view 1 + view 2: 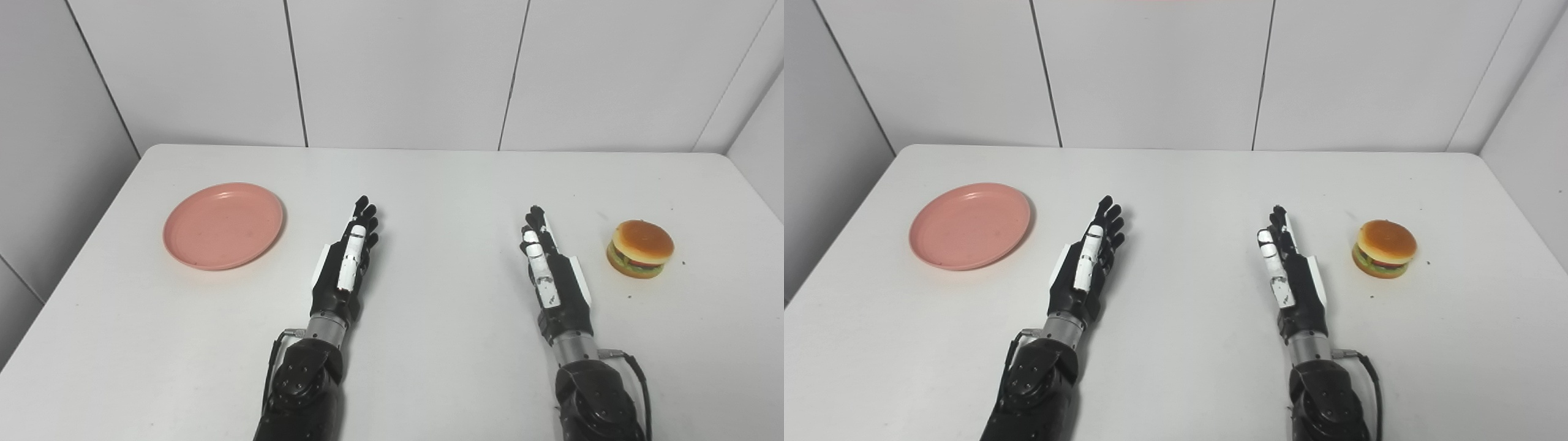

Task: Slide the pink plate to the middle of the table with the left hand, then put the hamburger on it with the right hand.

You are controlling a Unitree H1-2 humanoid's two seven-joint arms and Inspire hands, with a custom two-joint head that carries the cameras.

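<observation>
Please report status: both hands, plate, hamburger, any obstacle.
Left robot hand open, right robot hand open, both empty. Pink plate at table's left, untouched. Hamburger at right, not on plate. Nothing in the way.

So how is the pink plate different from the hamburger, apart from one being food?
The plate is flat, wide and one plain pink; the hamburger is smaller across, taller and layered, with a tan bun over green and red. The plate lies on the table's left side, to the left of the left hand, while the hamburger sits on the right side, to the right of the right hand. Both are round, rest on the white table, and neither hand touches them.
</observation>
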